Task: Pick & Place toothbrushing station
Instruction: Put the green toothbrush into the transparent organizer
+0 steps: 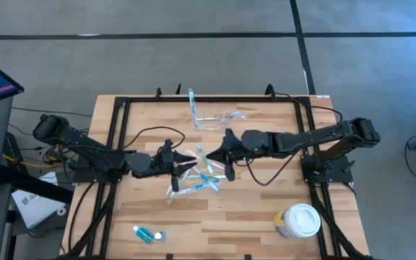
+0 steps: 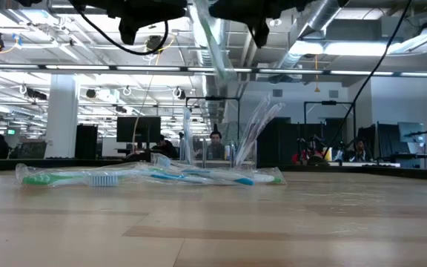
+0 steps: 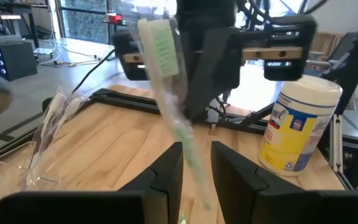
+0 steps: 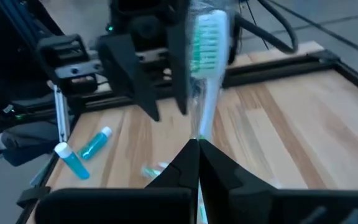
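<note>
I have both arms over the middle of the wooden table (image 1: pixel 150 217), facing each other across a scatter of wrapped toothbrushes (image 1: pixel 197 177). My left gripper (image 3: pixel 196 163) stands partly open, its fingers (image 3: pixel 166 171) either side of a green-bristled toothbrush (image 3: pixel 166 74) in a clear wrapper that stands up steeply between them; I cannot tell whether the pads actually press on it. My right gripper (image 4: pixel 198 149) is pinched fully together, and the same wrapped toothbrush (image 4: pixel 207 68), with green and white bristles, rises from its tips and is held there. From table height, both grippers hang above the surface, and the loose brushes lie flat on the wood below them. The toothbrushing station (image 1: pixel 219 118), a low clear plastic holder, sits toward the far edge of the table, well apart from both grippers, with wrapped toothbrushes standing in it. A white-lidded tub (image 1: pixel 298 220) with a yellow label sits near the front right corner, and a small bottle of blue liquid (image 1: pixel 147 233) lies near the front left edge.
</note>
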Motion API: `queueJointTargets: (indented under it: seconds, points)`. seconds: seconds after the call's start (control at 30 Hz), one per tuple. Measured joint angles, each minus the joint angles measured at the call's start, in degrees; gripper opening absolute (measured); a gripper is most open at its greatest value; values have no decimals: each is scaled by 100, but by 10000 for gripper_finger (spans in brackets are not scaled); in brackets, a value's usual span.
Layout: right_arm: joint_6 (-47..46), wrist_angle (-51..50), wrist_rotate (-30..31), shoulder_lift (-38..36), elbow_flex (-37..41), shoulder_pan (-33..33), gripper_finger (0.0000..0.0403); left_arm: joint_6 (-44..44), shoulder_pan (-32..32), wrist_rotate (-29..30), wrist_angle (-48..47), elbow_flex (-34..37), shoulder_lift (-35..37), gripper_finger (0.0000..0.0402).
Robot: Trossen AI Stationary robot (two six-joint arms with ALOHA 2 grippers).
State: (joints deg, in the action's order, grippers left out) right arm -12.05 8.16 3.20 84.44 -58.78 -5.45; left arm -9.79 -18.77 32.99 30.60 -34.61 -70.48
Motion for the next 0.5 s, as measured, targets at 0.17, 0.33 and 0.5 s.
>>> queueJointTargets:
  seconds: [0.17,0.33,0.5]
  points:
    - [98,142,-7,0,0,-94,0,-107,86,-8,53,-2,-36,77]
    - [150,204,-13,0,0,-98,0,-108,86,-215,272,-2,-39,89]
    - [198,363,-13,1,0,-132,0,-71,86,-305,414,-2,-39,113]
